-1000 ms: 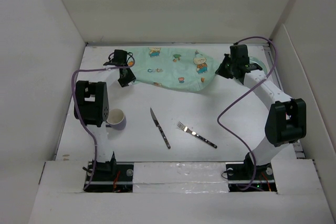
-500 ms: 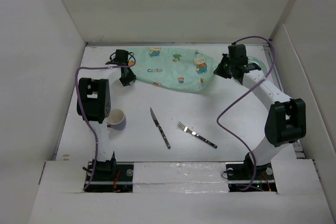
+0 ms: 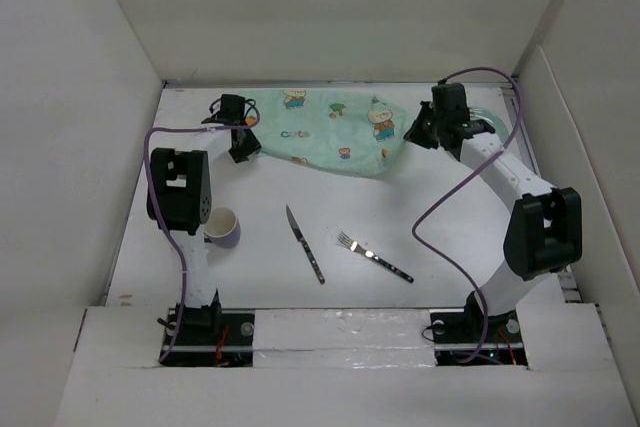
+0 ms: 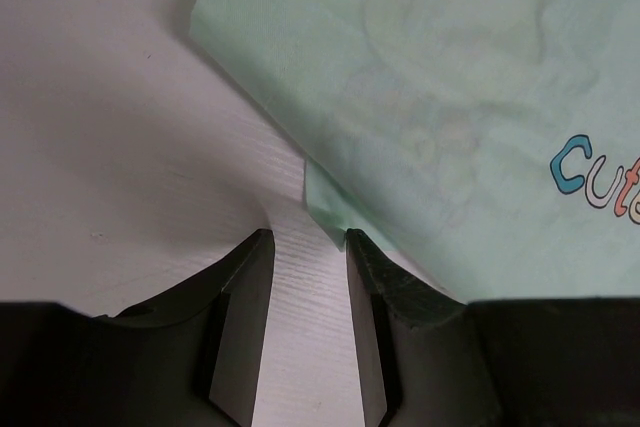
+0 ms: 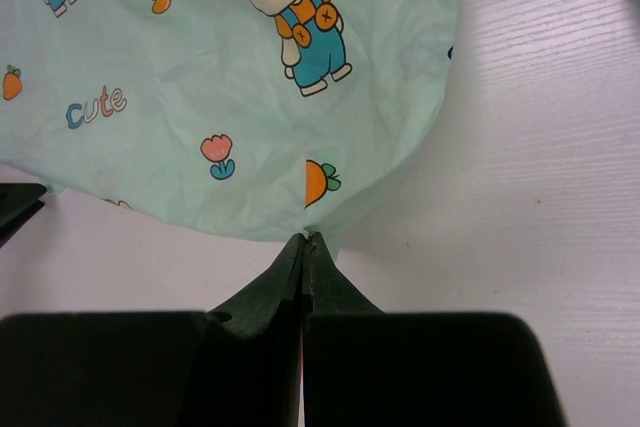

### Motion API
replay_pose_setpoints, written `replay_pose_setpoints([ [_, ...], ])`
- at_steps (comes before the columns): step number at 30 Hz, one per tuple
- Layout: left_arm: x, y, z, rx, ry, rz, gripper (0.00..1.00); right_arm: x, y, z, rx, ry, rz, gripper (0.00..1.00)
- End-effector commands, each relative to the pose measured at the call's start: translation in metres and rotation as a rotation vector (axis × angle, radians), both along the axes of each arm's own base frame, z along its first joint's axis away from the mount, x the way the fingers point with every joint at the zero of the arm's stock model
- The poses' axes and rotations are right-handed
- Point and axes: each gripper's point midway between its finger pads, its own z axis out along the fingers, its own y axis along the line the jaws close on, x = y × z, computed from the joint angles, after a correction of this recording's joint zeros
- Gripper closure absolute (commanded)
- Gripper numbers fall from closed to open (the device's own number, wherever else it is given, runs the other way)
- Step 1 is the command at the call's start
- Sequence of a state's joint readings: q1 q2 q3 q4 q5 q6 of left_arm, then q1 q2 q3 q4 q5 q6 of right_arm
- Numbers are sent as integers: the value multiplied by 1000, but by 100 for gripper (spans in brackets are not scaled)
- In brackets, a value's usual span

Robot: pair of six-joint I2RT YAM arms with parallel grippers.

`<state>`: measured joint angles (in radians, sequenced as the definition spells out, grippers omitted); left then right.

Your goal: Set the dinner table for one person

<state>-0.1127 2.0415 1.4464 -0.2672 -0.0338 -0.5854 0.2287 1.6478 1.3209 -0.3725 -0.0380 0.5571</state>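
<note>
The white surface (image 3: 450,237) lies under the mint-green cartoon-print placemat (image 3: 325,137) and stretches well past it on the near side, the placemat lying rumpled at its far end. The right tool (image 5: 303,242) is at the placemat's right-hand hem, its jaws pressed together and pinching that hem beside the carrot print, while the left tool (image 4: 308,242) sits at the placemat's left corner, jaws partly apart with only bare surface between them. Nearer than the placemat and well apart from it lie a lilac mug (image 3: 222,227), a knife (image 3: 304,244) and a fork (image 3: 374,256).
</note>
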Motion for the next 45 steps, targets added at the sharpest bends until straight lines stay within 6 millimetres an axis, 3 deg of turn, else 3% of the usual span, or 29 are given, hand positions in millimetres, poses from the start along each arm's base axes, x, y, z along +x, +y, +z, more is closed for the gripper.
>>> replay_pose_setpoints([
  [1,-2,-3,0,12,20,-11,67,16,9,28,22,-86,18,100],
  [7,-3,-4,-3,12,26,-22,65,15,10,23,28,-77,20,100],
  [12,-1,-19,4,37,2,-60,60,16,10,24,28,-80,19,100],
  [17,1,-14,0,62,12,-35,80,13,10,27,32,-88,19,100],
  [22,4,-10,-1,84,16,-19,82,10,10,27,36,-87,25,100],
  [25,3,-6,0,101,10,0,81,7,9,26,33,-85,27,100],
  [29,-3,3,2,137,6,28,71,5,9,25,28,-84,31,100],
  [33,-4,6,1,145,2,35,70,5,6,24,31,-83,31,100],
  [40,0,4,-7,139,17,36,85,5,7,28,37,-88,38,100],
  [42,1,5,-5,149,15,32,100,4,8,28,40,-87,39,100],
  [45,5,4,17,149,-23,14,100,3,3,32,39,-91,28,100],
])
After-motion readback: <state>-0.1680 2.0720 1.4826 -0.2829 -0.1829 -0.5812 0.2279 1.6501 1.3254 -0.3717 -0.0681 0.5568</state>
